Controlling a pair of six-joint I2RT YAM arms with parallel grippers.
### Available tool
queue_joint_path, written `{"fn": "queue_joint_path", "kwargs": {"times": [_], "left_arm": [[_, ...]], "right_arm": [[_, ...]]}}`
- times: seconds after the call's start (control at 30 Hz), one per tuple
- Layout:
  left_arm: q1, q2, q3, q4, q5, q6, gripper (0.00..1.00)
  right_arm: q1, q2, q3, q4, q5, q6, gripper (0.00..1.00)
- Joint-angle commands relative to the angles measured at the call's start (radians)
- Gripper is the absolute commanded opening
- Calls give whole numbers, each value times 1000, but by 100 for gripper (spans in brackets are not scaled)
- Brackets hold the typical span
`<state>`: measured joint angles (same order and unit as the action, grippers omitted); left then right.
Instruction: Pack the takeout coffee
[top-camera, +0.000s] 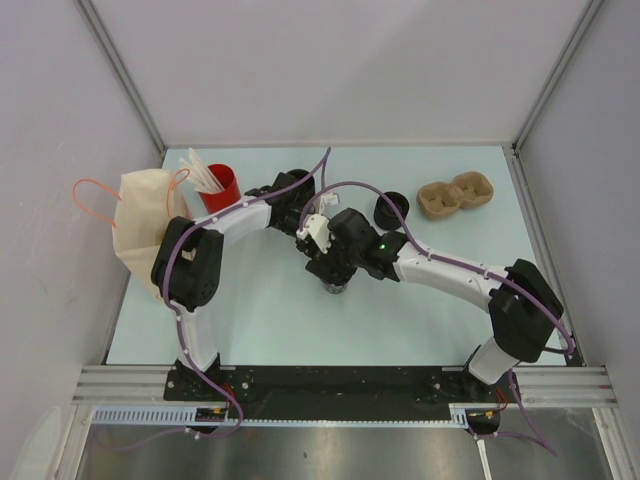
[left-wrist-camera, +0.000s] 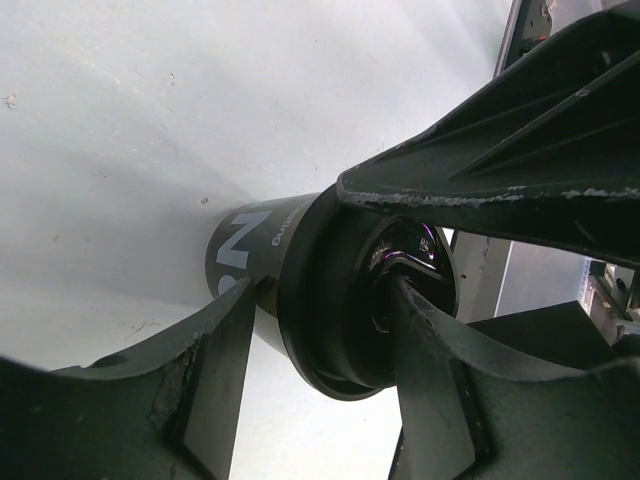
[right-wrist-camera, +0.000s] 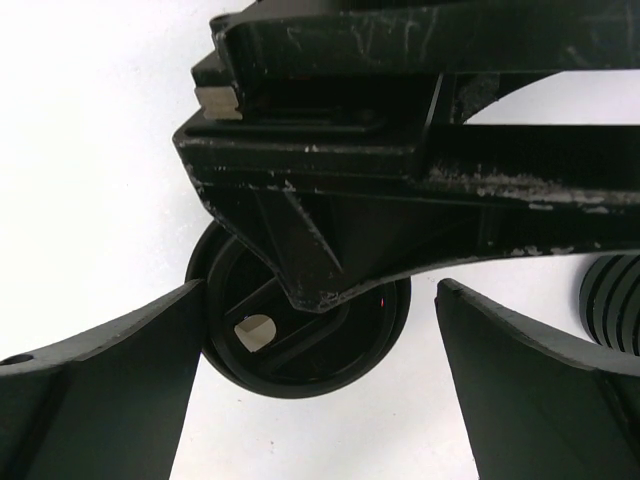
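Note:
The takeout coffee (top-camera: 335, 287) is a small black cup with white lettering and a black lid, standing mid-table. My left gripper (top-camera: 318, 232) is shut on its top: in the left wrist view one finger (left-wrist-camera: 200, 380) sits against the cup (left-wrist-camera: 245, 250) just under the lid rim, and the other presses on the lid's top. My right gripper (top-camera: 335, 270) hangs open directly above. In the right wrist view its fingers (right-wrist-camera: 120, 380) stand either side of the lid (right-wrist-camera: 300, 355), the left one's tip overlapping its rim and the right one clear of it. The left gripper's finger (right-wrist-camera: 330, 230) covers part of the lid.
A red cup with white sticks (top-camera: 220, 187) stands back left beside a beige bag (top-camera: 145, 215) with orange handles. A squat black round piece (top-camera: 391, 208) lies right of the grippers. A brown cardboard cup carrier (top-camera: 455, 195) sits back right.

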<state>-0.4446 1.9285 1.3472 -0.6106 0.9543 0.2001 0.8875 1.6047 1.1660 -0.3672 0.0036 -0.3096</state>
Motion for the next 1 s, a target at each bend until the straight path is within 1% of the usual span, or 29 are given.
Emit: {"fn": "queue_joint_path", "kwargs": {"times": [0.0,0.53,0.67,0.83,0.97], "left_arm": [[-11,50,-54,-6,-195,82,59],[-11,35,-62,-23,-213,102,59],[-11,33,-65,-23,-221,105,59],[-11,43,-59,-29,-226,102,59],[-11,49,-54,-26,-226,96,58]], "right_arm": [[-4,61,-11,4,110,-11,100],[1,100,-54,-116,22,-75,100],[-4,69,-62,-81,21,-71,100],[-12,15,-54,-35,58,-95,100],[-64,-15,-40,-6,36,-82,100]]}}
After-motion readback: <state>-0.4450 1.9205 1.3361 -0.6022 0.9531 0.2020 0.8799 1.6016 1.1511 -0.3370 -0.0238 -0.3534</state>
